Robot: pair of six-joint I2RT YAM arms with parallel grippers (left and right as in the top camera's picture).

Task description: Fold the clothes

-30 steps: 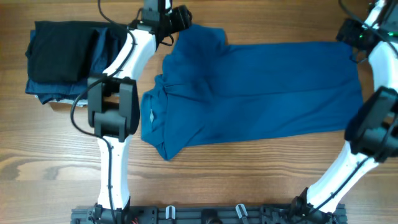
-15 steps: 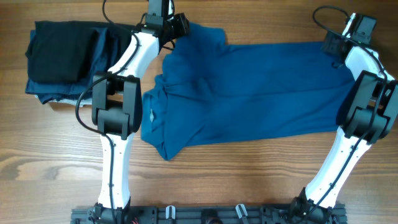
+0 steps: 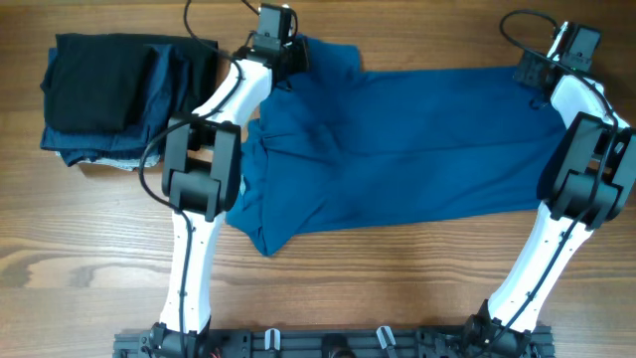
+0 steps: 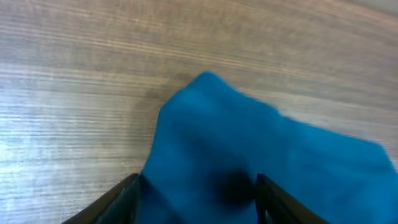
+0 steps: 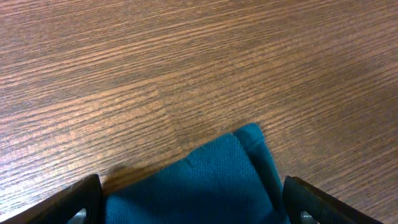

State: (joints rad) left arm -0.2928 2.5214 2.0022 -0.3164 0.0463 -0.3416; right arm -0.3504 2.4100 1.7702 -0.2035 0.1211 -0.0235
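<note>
The blue polo shirt lies spread flat across the table, collar to the left and hem to the right. My left gripper is at the far left sleeve. In the left wrist view the sleeve fills the gap of that gripper, whose jaws stand partly apart. My right gripper is at the far right hem corner. In the right wrist view that corner lies between the wide-open fingers of the gripper, touching neither.
A pile of folded black and dark navy garments sits at the far left of the wooden table. Both arms' white links reach over the shirt's left and right ends.
My left arm has come down over the sleeve, its jaws narrowing. My right arm swung in to the hem corner a second ago and has stayed there.
</note>
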